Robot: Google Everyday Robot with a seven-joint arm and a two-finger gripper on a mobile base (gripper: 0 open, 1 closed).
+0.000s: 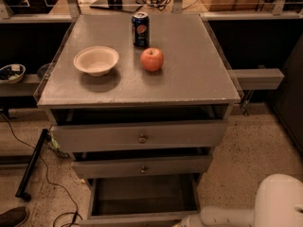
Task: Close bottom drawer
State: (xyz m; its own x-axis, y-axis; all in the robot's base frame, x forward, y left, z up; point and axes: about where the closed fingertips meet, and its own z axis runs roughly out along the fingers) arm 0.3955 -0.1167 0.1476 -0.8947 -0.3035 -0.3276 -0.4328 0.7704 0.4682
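Note:
The grey cabinet has three drawers, all pulled out, each lower one further than the one above. The bottom drawer is out the furthest, and I look down into its deep, empty box. Its front panel lies at the lower frame edge and its knob is out of view. The white arm reaches in from the lower right towards the drawer's front right corner. The gripper is below the frame edge, out of view.
On the cabinet top stand a white bowl, a red apple and a blue soda can. The middle drawer and the top drawer are partly open. Cables and a black bar lie on the floor at the left.

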